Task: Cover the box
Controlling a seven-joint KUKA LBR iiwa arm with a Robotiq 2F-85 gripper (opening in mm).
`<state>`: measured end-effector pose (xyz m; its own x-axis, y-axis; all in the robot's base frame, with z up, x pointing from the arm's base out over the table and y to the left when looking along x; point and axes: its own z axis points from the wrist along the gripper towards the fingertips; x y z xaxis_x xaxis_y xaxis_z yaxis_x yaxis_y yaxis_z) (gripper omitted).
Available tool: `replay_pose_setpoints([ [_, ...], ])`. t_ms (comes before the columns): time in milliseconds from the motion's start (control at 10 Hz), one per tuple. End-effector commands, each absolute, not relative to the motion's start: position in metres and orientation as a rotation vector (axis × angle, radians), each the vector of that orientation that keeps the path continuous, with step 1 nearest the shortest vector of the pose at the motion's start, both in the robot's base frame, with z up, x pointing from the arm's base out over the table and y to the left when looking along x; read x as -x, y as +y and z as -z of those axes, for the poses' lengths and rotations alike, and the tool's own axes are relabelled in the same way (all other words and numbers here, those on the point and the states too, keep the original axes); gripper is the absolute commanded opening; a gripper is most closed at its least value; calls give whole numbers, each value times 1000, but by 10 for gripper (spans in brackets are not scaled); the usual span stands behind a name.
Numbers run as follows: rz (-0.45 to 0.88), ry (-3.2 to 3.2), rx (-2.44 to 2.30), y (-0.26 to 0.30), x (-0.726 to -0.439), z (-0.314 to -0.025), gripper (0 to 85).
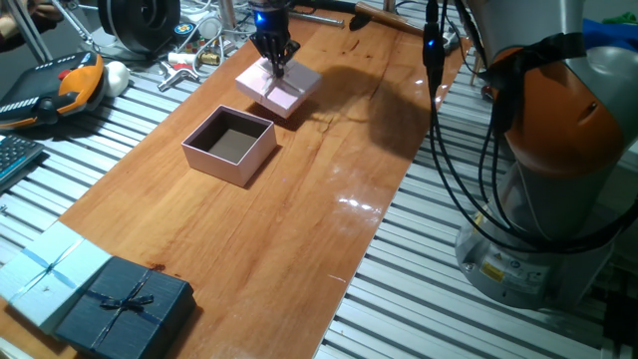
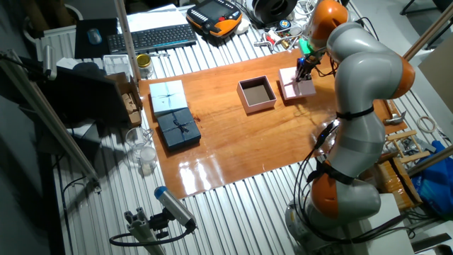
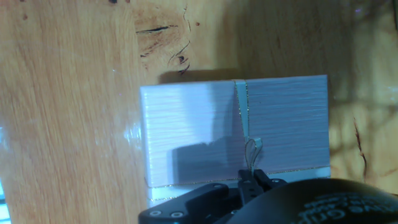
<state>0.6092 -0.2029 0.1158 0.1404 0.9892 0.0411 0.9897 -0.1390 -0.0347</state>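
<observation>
The pale-pink box [image 1: 229,146] stands open on the wooden board, its dark inside showing; it also shows in the other fixed view [image 2: 257,93]. Its pink lid [image 1: 299,80] hangs in the air from my gripper just beyond it, apart from it, and shows in the other fixed view [image 2: 291,90]. In the hand view the lid [image 3: 205,124] has a thin ribbon and a small bow. My gripper [image 1: 276,68] [image 2: 303,71] points down onto the lid, fingers close together at the lid's bow, seemingly pinching it.
A dark navy box with a bow [image 1: 125,304] and a light blue ribboned box [image 1: 50,269] sit at the board's near corner. A teach pendant [image 1: 50,90] and loose tools [image 1: 199,55] lie beyond the board. The robot base [image 1: 558,150] stands at the right.
</observation>
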Motion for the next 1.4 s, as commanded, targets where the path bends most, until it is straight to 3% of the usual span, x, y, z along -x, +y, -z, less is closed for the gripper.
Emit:
replay_pose_setpoints([
  [0,17,-2022,2326,-202,-609,-117,0],
  [1300,27,-2038,2316,-177,-603,-161,0],
])
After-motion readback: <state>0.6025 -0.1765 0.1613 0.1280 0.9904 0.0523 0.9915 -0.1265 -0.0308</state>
